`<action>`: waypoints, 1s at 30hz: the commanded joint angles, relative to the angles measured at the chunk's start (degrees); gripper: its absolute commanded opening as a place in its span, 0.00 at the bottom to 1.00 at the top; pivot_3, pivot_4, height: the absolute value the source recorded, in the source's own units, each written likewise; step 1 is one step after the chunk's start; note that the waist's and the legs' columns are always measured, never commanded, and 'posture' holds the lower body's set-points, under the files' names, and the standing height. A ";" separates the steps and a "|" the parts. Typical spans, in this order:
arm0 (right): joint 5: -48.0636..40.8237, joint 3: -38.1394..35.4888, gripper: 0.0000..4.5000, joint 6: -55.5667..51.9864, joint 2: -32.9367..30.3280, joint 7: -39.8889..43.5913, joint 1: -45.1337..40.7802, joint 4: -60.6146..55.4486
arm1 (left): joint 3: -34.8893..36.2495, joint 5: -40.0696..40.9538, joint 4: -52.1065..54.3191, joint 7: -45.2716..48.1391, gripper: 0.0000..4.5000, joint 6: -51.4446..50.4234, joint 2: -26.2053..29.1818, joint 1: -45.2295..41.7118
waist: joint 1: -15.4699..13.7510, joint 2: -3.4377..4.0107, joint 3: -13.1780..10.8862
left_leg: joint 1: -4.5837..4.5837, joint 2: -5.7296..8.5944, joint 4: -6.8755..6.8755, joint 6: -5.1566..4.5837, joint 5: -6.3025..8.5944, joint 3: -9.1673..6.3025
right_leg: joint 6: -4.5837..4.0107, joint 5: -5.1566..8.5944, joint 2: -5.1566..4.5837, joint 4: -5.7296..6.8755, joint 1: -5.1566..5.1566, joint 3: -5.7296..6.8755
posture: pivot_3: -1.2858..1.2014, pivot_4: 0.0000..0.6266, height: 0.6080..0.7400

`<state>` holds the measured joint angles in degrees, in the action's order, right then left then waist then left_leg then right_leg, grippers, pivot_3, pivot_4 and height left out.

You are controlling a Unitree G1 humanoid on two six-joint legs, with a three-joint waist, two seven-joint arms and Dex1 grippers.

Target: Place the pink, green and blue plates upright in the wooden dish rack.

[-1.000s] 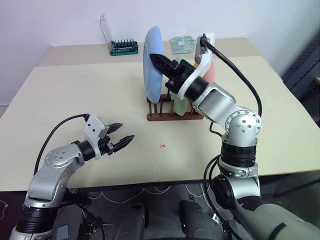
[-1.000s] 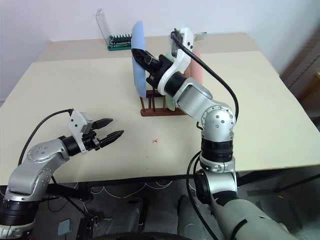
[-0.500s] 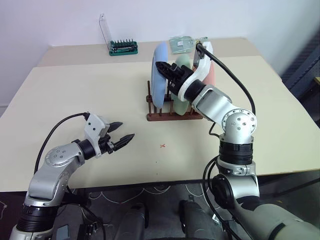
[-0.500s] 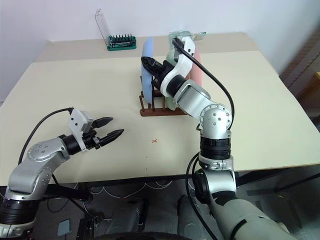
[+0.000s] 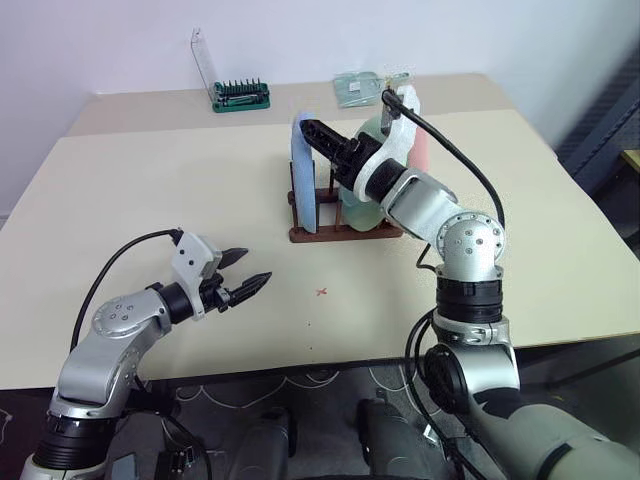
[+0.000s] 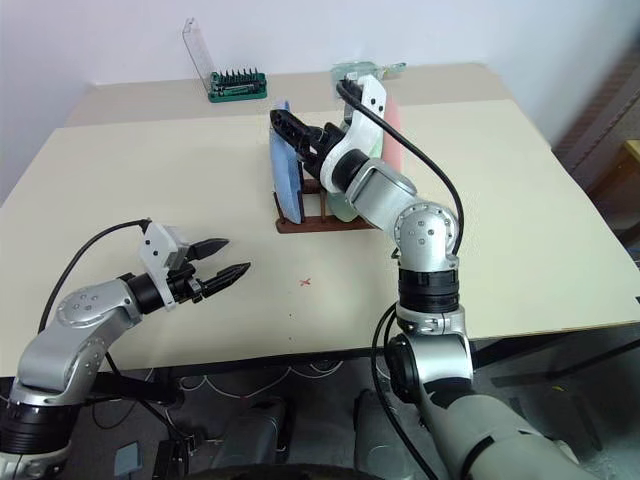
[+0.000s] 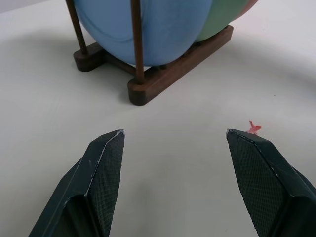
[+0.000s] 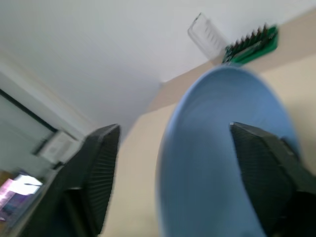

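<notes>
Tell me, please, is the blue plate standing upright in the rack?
Yes. The blue plate stands on edge between the pegs of the wooden rack.

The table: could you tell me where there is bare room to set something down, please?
The table is bare left of the wooden dish rack and right of it toward the far edge. It is crowded at the rack, where the right gripper hangs by the blue plate.

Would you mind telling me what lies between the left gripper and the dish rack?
Only bare tabletop lies between the left gripper and the rack, with a small red mark off to one side, as the left wrist view shows.
</notes>
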<state>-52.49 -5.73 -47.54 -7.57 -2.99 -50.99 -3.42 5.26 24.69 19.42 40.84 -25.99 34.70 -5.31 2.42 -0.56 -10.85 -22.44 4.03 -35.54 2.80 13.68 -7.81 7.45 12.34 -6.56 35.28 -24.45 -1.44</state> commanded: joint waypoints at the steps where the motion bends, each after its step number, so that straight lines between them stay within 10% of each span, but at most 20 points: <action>1: 5.73 3.25 0.76 3.87 -5.93 8.78 -2.86 -8.22 | 0.19 -0.06 2.02 -0.14 0.76 0.73 -0.05 -0.29 | -0.06 0.00 0.00 | 0.00 0.00 0.00 0.00 0.00 0.00 | 0.00 0.00 0.00 -0.01 0.00 0.00 | 0.52 0.24 1.00; 6: 9.16 2.38 0.65 6.13 -16.47 20.09 0.73 -14.57 | -0.32 -0.07 2.17 0.27 0.76 0.79 -0.33 -0.21 | 0.04 -0.02 0.01 | 0.01 -0.02 0.01 0.00 0.00 0.01 | 0.01 0.00 0.00 -0.03 0.01 0.00 | 0.52 0.24 1.00; 12: 11.93 -0.93 0.02 5.93 -35.41 34.38 14.42 -20.85 | -2.87 -0.06 2.40 1.35 0.76 0.78 -1.17 -1.05 | -1.62 -0.09 0.00 | -0.05 0.04 -0.07 -0.07 0.04 0.09 | 0.04 0.03 -0.13 -0.21 0.13 0.02 | 0.52 0.24 1.00; 18: 20.90 1.44 0.01 8.67 -43.44 37.89 22.34 -22.26 | -4.93 -0.31 1.40 2.05 0.76 0.68 -2.04 -2.89 | -1.39 -0.09 -0.01 | -0.01 -0.03 -0.11 -0.07 0.04 0.19 | 0.04 0.05 -0.10 -0.20 0.13 0.00 | 0.52 0.24 1.00; 30: 33.41 8.61 0.01 11.34 -39.62 37.32 19.51 -15.91 | -5.49 -0.14 2.86 1.10 0.76 -0.73 -2.25 -3.54 | -1.64 -0.12 -0.03 | -0.04 -0.01 -0.15 -0.07 0.04 0.18 | 0.04 0.05 -0.12 -0.21 0.13 0.00 | 0.52 0.24 1.00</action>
<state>-20.26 3.39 -38.22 -47.66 34.07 -29.50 -18.65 -1.01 24.31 20.02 42.24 -26.55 32.15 -9.01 0.79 -0.68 -10.87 -22.49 4.03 -35.69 2.74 13.72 -7.63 7.50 12.38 -6.68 35.07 -24.32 -1.44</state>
